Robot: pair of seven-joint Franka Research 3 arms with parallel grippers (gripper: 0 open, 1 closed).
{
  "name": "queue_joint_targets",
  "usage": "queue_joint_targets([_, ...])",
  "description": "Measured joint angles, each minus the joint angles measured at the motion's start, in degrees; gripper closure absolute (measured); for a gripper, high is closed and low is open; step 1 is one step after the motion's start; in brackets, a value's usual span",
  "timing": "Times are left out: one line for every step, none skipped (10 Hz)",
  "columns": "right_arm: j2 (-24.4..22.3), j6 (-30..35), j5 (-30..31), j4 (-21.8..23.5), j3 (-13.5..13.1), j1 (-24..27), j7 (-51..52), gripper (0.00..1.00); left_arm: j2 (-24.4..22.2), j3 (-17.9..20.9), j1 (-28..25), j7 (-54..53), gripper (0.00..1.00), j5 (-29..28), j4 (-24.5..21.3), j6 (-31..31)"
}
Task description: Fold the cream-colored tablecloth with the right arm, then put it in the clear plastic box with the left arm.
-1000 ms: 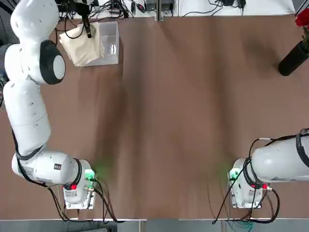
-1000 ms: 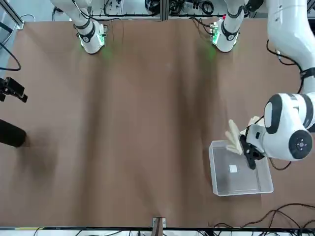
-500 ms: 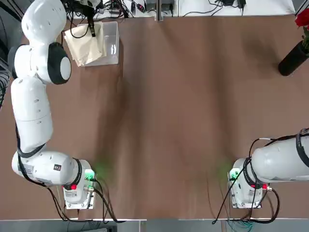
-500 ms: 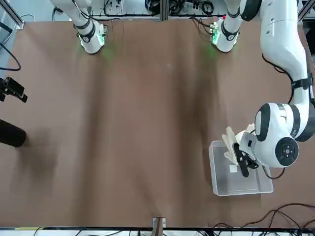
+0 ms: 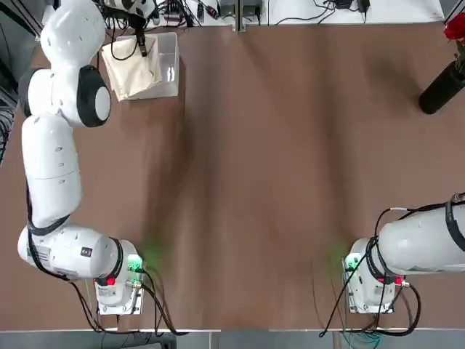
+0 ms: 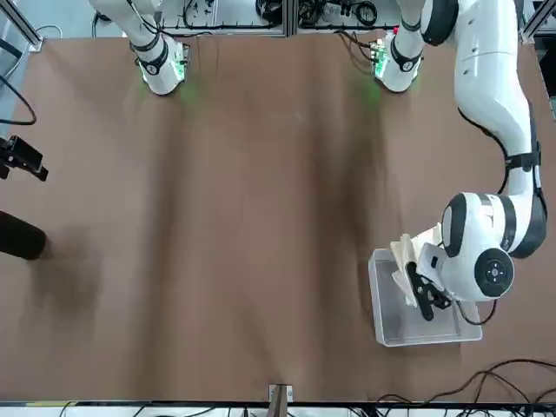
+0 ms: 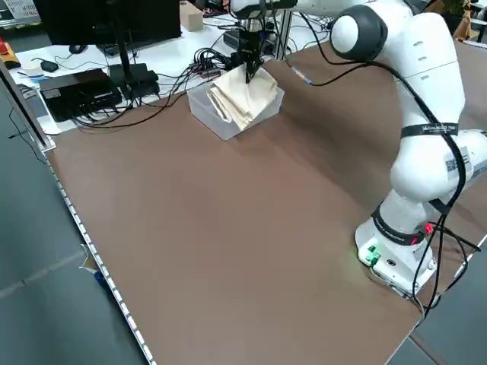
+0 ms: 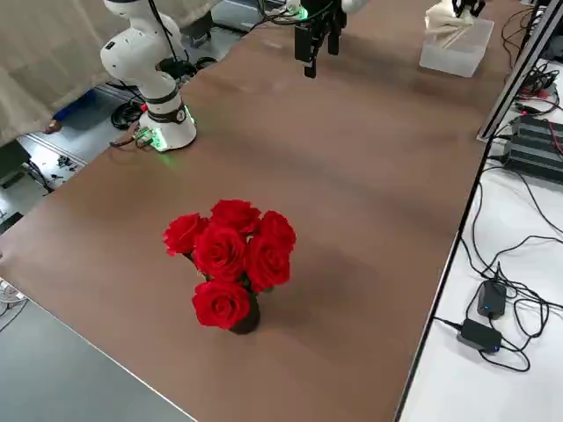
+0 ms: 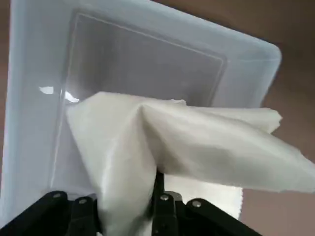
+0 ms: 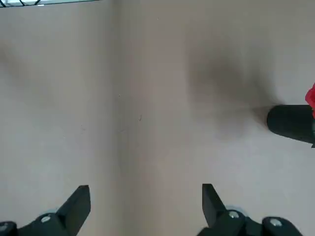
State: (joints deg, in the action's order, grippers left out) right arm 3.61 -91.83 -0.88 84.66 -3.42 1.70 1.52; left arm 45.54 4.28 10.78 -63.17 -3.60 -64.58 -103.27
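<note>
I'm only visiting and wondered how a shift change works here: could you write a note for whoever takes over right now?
Left gripper: closed on the cream cloth, holding it over the clear box.
Right gripper: open, empty, idle off to the robot's right.
Done: cloth bunched in the left grip; how neatly it is folded, I can't tell.
Left: get the overhanging part inside the walls, lower, release, back away.

A round black vase (image 5: 442, 89) with bright red roses (image 8: 230, 255) stands on the smooth brown tabletop (image 5: 276, 182). Beyond the tabletop's edge, thin tangled black cables (image 7: 205, 65) lie on a white surface (image 7: 171, 49), near a dark flat monitor (image 7: 106, 19) and a boxy black device (image 7: 80, 93).
</note>
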Motion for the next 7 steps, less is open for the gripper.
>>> queue_joint_targets([0.00, 0.00, 0.00, 0.00, -0.01, 0.02, 0.00, 0.00, 0.27, -0.07, 0.02, 0.34, 0.85, -0.55, 0.00, -0.94])
queue_joint_targets([0.00, 0.00, 0.00, 0.00, -0.02, 0.03, 0.00, 0.00, 0.54, -0.10, 0.06, 0.49, 0.85, -0.73, 0.00, -2.48])
queue_joint_targets([0.00, 0.00, 0.00, 0.00, -0.03, 0.04, 0.00, 0.00, 0.82, -0.13, 0.21, 0.52, 0.84, -0.76, 0.00, -4.31])
queue_joint_targets([0.00, 0.00, 0.00, 0.00, -0.04, 0.05, 0.00, 0.00, 1.18, -0.15, 0.50, 0.59, 0.83, -0.77, 0.00, -6.21])
queue_joint_targets([0.00, 0.00, 0.00, 0.00, -0.05, 0.06, 0.00, 0.00, 1.57, -0.17, 0.75, 0.87, 0.83, -0.77, 0.00, -7.73])
queue_joint_targets([0.00, 0.00, 0.00, 0.00, -0.06, 0.06, 0.00, 0.00, 1.78, -0.16, 0.85, 1.97, 0.81, -0.80, 0.00, -8.30])
queue_joint_targets([0.00, -0.01, 0.00, 0.00, -0.06, 0.06, 0.00, 0.00, 1.78, -0.16, 0.85, 3.96, 0.71, -0.86, 0.06, -8.49])
